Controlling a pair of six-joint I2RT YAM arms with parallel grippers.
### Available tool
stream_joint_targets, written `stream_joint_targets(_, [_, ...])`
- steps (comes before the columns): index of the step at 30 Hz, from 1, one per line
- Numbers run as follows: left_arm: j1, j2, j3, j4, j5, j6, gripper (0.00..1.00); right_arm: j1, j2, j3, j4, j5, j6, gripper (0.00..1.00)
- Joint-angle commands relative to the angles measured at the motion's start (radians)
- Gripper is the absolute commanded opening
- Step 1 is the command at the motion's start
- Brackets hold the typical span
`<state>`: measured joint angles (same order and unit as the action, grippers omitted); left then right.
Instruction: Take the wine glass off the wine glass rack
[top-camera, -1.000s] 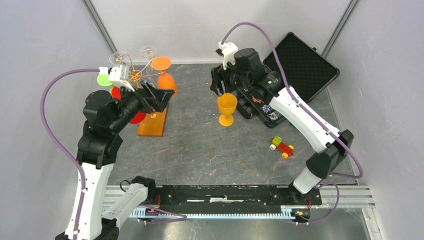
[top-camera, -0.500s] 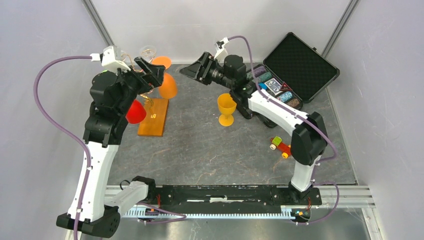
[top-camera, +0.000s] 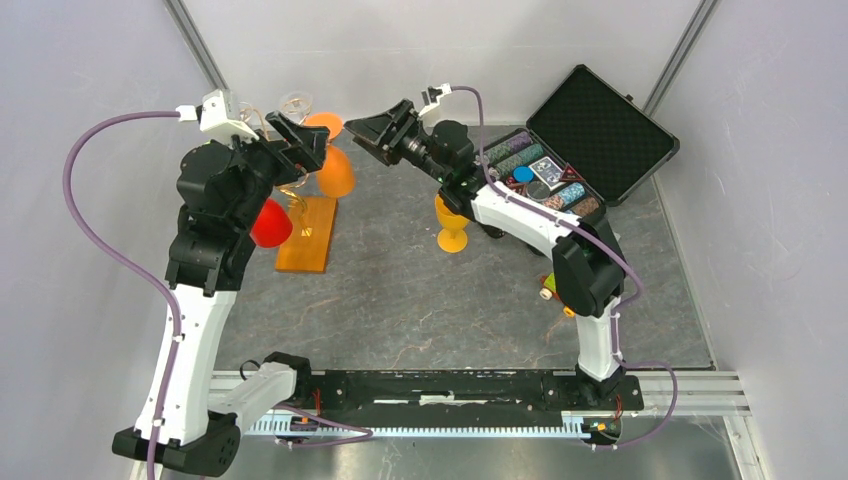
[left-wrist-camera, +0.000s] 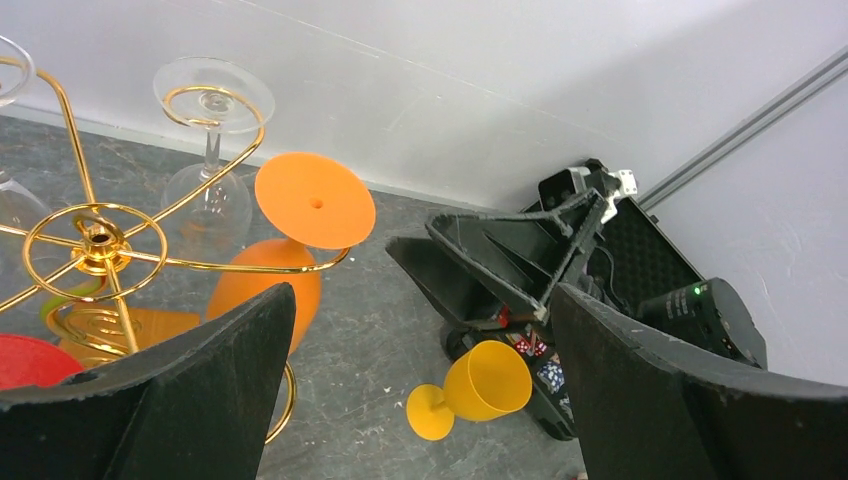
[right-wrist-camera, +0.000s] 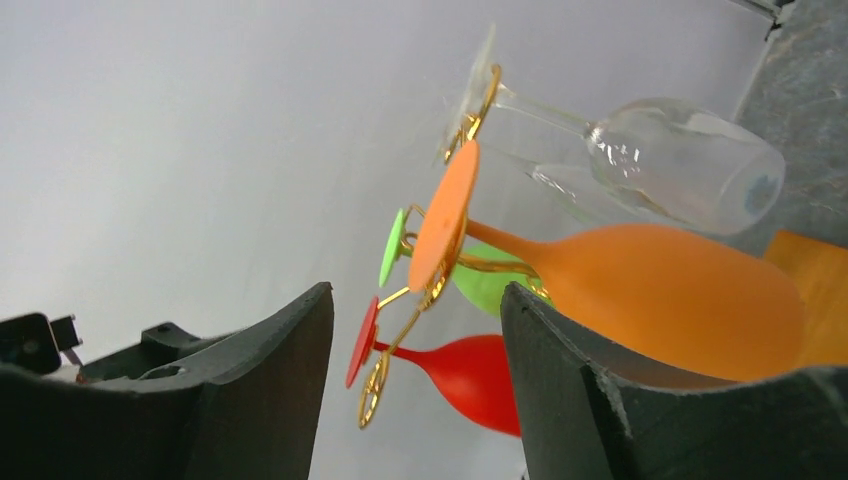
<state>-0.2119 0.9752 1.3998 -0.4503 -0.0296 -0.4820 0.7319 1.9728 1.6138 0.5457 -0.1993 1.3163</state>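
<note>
Several stemmed glasses hang bowl-down from the wine glass rack (top-camera: 303, 236) at the far left of the table in the overhead view. Some are clear, one is red, and an orange wine glass (top-camera: 336, 172) sits on the arm nearest the middle. The left gripper (top-camera: 298, 140) hovers over the rack. The right gripper (top-camera: 372, 128) is just beside the orange foot disc. Both are spread and hold nothing. A yellow goblet (top-camera: 453, 214) stands well apart, near the black case (top-camera: 603, 118).

From the left wrist, the fingers (left-wrist-camera: 170, 400) gape wide with the right gripper and the yellow goblet in view between them. The orange glass hangs by its foot in a wire scroll, next to a clear glass (left-wrist-camera: 210, 190).

From the right wrist, the spread jaws frame the orange stem and disc side-on, touching neither.

I judge the orange glass to be frosted plastic: light, stiff and not very slippery. Its clear neighbour looks fragile and close. The best hold seems to be the thin stem just under the foot. From there it should slide outward along the scroll rather than lift. The wire rack looks light and could drag or tip.
</note>
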Motion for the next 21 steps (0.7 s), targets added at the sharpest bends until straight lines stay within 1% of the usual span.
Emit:
stream_joint_targets(1, [-0.001,-0.024,0.039,0.028,0.025,0.008,1.0,0.013,0.056,0.135,-0.004,0.057,0.038,0.65])
stream_joint_targets(6, [-0.001,-0.056,0.042,0.009,0.025,0.017,1.0,0.018,0.088,0.195,-0.087,0.089,0.042,0.55])
stream_joint_targets(10, [-0.001,-0.083,0.038,-0.005,0.025,0.017,1.0,0.019,0.115,0.24,-0.115,0.095,0.042,0.53])
stream_joint_targets(11, [-0.001,-0.09,0.037,-0.008,0.049,0.018,1.0,0.019,0.124,0.252,-0.121,0.093,0.043,0.53])
stream_joint_targets(15, [-0.001,-0.109,0.037,-0.026,0.07,0.02,1.0,0.023,0.155,0.302,-0.133,0.089,0.055,0.52])
stream_joint_targets(19, [-0.001,-0.122,0.043,-0.046,0.086,0.028,1.0,0.024,0.197,0.385,-0.19,0.089,0.053,0.5])
stream_joint_targets(21, [-0.002,-0.129,0.043,-0.051,0.095,0.031,1.0,0.024,0.208,0.397,-0.199,0.091,0.067,0.49])
